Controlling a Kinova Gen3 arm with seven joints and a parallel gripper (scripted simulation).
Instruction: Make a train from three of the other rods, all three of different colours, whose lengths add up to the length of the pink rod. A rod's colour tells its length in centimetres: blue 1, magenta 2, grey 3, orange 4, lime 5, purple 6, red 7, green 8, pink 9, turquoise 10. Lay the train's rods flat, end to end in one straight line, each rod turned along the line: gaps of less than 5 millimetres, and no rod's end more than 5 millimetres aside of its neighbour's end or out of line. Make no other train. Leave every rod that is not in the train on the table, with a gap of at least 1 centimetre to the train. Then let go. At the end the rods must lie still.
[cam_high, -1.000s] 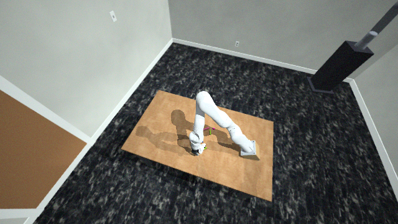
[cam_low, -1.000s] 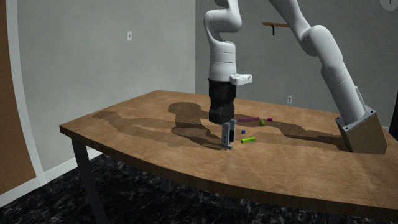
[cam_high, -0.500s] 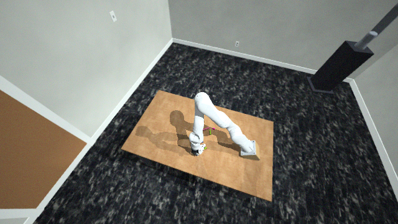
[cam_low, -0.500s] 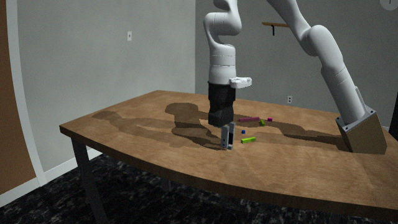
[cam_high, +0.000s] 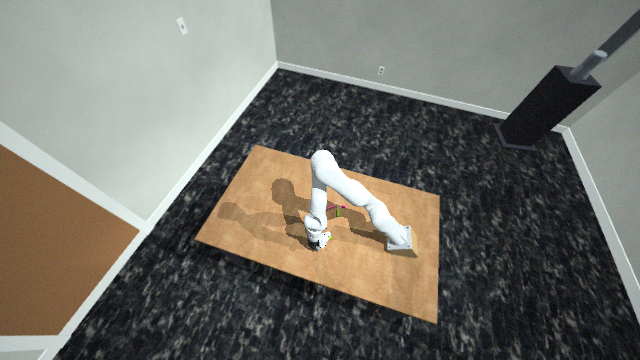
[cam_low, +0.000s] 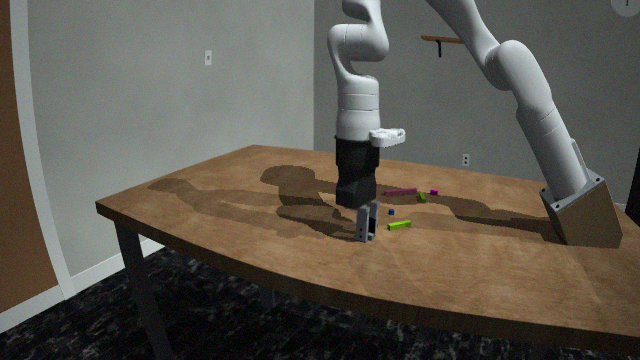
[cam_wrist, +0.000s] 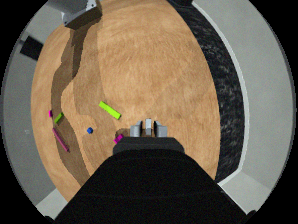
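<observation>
On the bench (cam_low: 240, 260), near its middle, the hand (cam_low: 367, 238) points straight down with its fingertips at or just above the surface; contact cannot be judged. The fingers (cam_low: 361, 222) stand about half apart. The gap between them looks dark in the exterior view, but a grey rod shows in it in the wrist view.

Rod positions:
- Lime rod (cam_low: 399, 225): flat, near the hand, on the side toward the arm base (cam_low: 600, 230).
- Blue rod (cam_low: 391, 212): just behind the lime rod, apart from it.
- Pink rod (cam_low: 400, 191): flat, farther back, well apart from the hand.
- Second lime rod (cam_low: 422, 197): just beside one end of the pink rod.
- Magenta rod (cam_low: 434, 192): near the second lime rod, apart from it.

The wrist view shows the same lime rod (cam_wrist: 109, 110), blue rod (cam_wrist: 89, 131) and pink rod (cam_wrist: 61, 139). A short magenta piece (cam_wrist: 119, 139) lies just beside the fingers; touching or apart cannot be told.

No rods lie end to end in a line.
</observation>
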